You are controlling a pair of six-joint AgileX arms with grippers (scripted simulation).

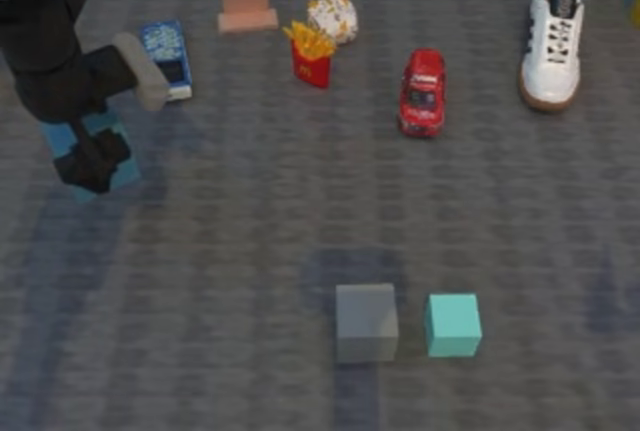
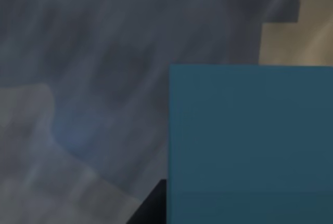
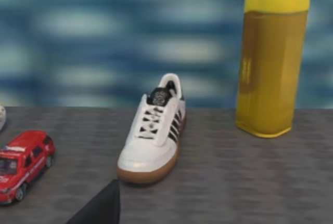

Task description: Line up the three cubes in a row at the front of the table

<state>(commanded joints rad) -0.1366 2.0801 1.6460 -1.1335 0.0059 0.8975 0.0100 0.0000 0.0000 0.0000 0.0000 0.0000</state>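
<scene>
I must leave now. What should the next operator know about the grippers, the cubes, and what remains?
Left gripper: over the blue-teal cube at the table's left side; whether it grips cannot be seen.
Right gripper: not in the top view; only a dark corner shows in its wrist view, which looks at the white sneaker and red toy car.
Done: grey cube and turquoise cube sit side by side at the front, a small gap between them.
Left: bring the blue-teal cube into that row.
</scene>
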